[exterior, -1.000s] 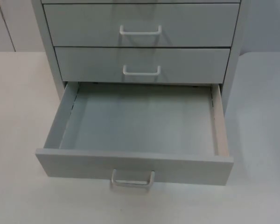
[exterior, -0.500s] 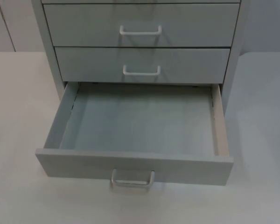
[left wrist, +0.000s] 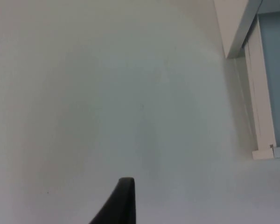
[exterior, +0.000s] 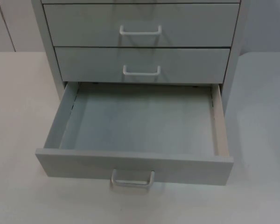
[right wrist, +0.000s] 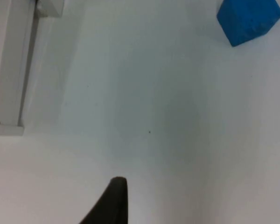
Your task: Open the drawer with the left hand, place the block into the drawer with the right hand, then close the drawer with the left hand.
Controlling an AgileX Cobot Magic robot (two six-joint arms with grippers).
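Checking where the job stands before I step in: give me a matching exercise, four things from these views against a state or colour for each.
Things:
1. bottom drawer
2. middle drawer
3. block
4. bottom drawer's handle

States:
A. blue, lying on the table
B. pulled out, nothing inside
C. white, at the front of the open drawer
D. closed

Pairs: 1-B, 2-D, 3-A, 4-C

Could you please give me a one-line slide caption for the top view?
Bottom drawer of the grey cabinet pulled open and empty above its white handle; upper two drawers shut.
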